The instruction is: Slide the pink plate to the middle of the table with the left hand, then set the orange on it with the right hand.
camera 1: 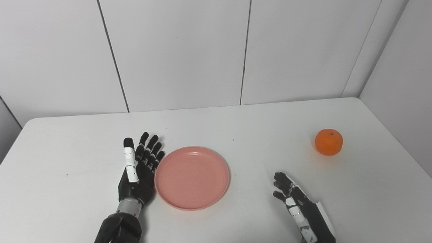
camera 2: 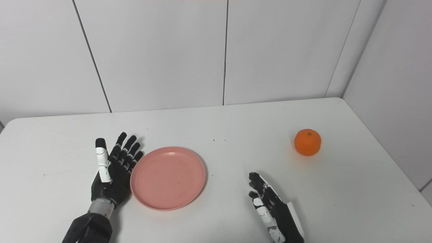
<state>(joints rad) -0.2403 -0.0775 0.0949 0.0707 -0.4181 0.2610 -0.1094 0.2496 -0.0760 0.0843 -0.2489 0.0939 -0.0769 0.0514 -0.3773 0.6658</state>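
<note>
Pink plate lower centre of frame, just left of table midline. Left hand flat, fingers spread, grasping nothing, palm edge touching plate's left rim; push direction rightward. Orange at right, up-right of right hand, well apart. Right hand loose, empty, nearer the orange.

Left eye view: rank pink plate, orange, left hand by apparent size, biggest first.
1. Round pink plastic plate, clearly largest.
2. Black robot left hand, open, beside the plate's left rim.
3. Small round orange, smallest, though it lies farther from the camera.
</note>
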